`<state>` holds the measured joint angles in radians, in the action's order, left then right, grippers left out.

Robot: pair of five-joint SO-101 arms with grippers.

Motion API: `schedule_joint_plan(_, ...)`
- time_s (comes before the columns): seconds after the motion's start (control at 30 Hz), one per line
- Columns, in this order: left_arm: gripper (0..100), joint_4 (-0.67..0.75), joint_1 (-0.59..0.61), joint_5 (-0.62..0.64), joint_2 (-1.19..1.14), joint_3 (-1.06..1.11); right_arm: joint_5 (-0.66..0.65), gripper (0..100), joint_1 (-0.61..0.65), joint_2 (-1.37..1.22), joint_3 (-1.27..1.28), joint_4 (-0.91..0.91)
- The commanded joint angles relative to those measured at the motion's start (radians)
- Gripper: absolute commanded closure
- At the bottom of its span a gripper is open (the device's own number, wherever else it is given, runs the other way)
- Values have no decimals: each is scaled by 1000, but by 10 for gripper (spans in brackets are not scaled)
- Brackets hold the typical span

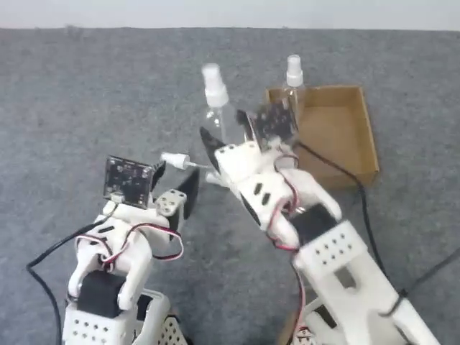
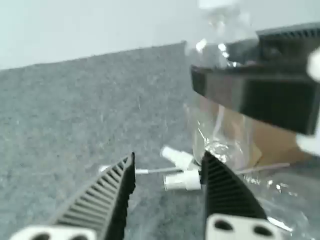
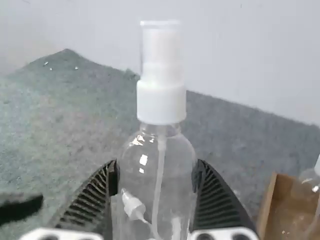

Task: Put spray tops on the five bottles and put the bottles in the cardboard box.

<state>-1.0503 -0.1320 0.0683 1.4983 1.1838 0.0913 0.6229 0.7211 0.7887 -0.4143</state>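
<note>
Spray tops (image 2: 182, 181) lie loose on the bench (image 1: 72, 93) before the left tool (image 2: 168, 160), wide open and empty. Farther, the right tool (image 3: 155, 170) clamps a capped bottle (image 3: 157, 150) mid-body near the cardboard box (image 1: 363, 136); likely light, slick, crushable: squeeze gently.

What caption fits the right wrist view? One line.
Right tool clasps an upright clear bottle with its spray top on.

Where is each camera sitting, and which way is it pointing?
High view: fixed above the table, looking down on both arms and the cardboard box.
Left wrist view: on the left arm, looking past its open jaws at loose spray tops.
Right wrist view: on the right arm, facing the bottle between its jaws.
Shared: all three show that bottle.
</note>
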Motion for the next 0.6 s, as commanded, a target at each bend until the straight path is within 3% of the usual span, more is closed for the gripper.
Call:
schedule_joint_plan(0.0,723,71,-49,-6,0,42,29,993,13,-104,-164,-42)
schedule_joint_plan(0.2,697,78,-97,-5,0,56,29,993,18,-107,-236,-176)
schedule_joint_plan(0.57,698,167,-101,-8,-2,120,29,993,16,113,-255,-420)
